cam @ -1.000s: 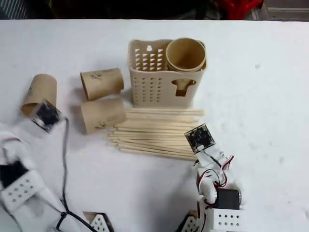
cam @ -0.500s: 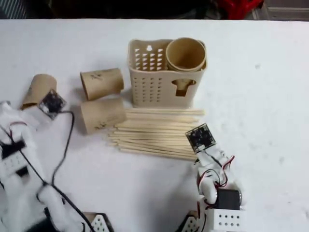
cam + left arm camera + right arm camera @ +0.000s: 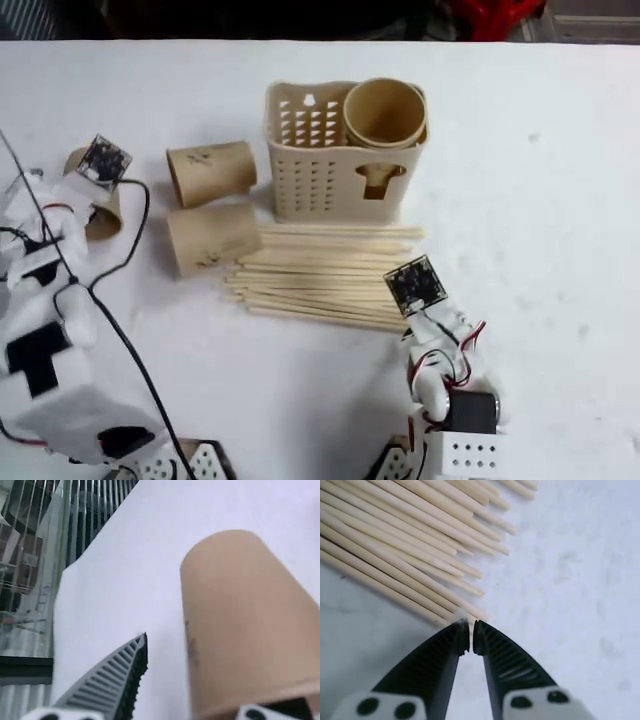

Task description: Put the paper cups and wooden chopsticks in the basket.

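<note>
Four paper cups can be counted on the white table [image 3: 540, 200]. The first cup [image 3: 240, 625] lies on its side between the fingers of the left gripper [image 3: 197, 680]. These fingers are spread wide. The ribbed finger [image 3: 112, 682] stands apart from the cup wall, with bare table showing in the gap, and the other finger is seen as a small piece at the cup's wide end on the opposite side. The cup is therefore enclosed, but I cannot say that it is pressed. Beyond these fingers, toward the basket [image 3: 310, 175], two more cups lie on their sides. The second cup [image 3: 210, 172] is just beside the basket wall, and the third cup [image 3: 212, 238] is close to it and just beside the ends of the wooden chopsticks [image 3: 330, 275]. The fourth cup [image 3: 385, 112] stands upright inside the basket, at the end farther from the left fingers. The chopsticks lie in a loose, flat bundle on the table in front of the basket, between the two grippers. The right gripper [image 3: 470, 630] has its fingers together, with only a thin slit between them. Their tips are at the ends of the nearest chopsticks, but whether a stick end is pinched there I cannot tell. The rest of the bundle spreads out ahead of these fingertips.
</note>
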Robot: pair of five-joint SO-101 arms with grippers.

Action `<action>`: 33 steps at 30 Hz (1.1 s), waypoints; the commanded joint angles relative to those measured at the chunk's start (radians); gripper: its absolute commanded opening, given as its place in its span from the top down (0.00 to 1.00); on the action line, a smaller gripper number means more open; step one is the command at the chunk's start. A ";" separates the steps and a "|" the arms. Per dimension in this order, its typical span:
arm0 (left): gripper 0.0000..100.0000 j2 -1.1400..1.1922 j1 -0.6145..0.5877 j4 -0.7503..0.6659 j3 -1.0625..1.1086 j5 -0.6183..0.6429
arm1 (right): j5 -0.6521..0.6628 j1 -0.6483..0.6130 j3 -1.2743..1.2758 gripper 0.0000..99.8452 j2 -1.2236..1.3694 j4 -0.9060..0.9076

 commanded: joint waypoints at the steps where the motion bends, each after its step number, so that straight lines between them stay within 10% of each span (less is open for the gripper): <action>1: 0.78 0.061 0.022 -0.060 -0.078 0.071 | 0.012 -0.002 0.009 0.97 -0.005 -0.019; 11: 0.98 0.021 0.039 0.117 -0.118 0.175 | 0.012 -0.002 0.009 0.97 -0.005 -0.019; 23: 0.98 -0.469 0.116 1.189 -0.480 0.404 | 0.012 -0.002 0.008 0.97 -0.007 -0.019; 33: 0.98 -0.591 0.596 1.668 -1.026 0.615 | 0.012 0.002 0.008 0.97 -0.007 -0.019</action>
